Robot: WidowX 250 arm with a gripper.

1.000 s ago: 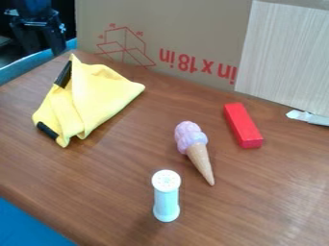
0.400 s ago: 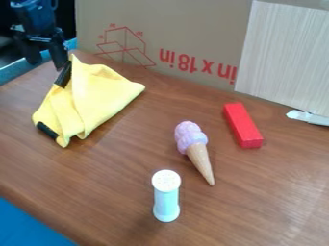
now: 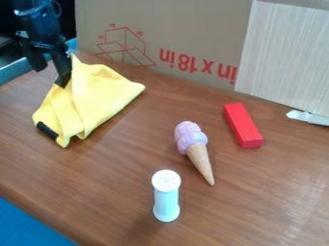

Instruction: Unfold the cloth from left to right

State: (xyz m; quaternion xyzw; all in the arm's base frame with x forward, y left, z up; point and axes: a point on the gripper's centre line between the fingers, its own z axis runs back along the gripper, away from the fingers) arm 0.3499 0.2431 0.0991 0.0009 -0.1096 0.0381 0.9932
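The black gripper hangs at the upper left with its two fingers apart, so it is open. Its right finger is close to the black patch at the top of the yellow cloth; whether they touch I cannot tell. The cloth lies folded and rumpled on the left part of the table, with a peak at its top and a second black patch at its lower left corner. Nothing can be seen held between the fingers.
Right of the cloth, on the wooden table, are a toy ice cream cone, a red block and a white-topped shaker. A cardboard box stands along the back, with a white object at the right.
From the upper left, the gripper has come down and slightly to the right, up to the top of the cloth. The cloth and the other objects have stayed in place.
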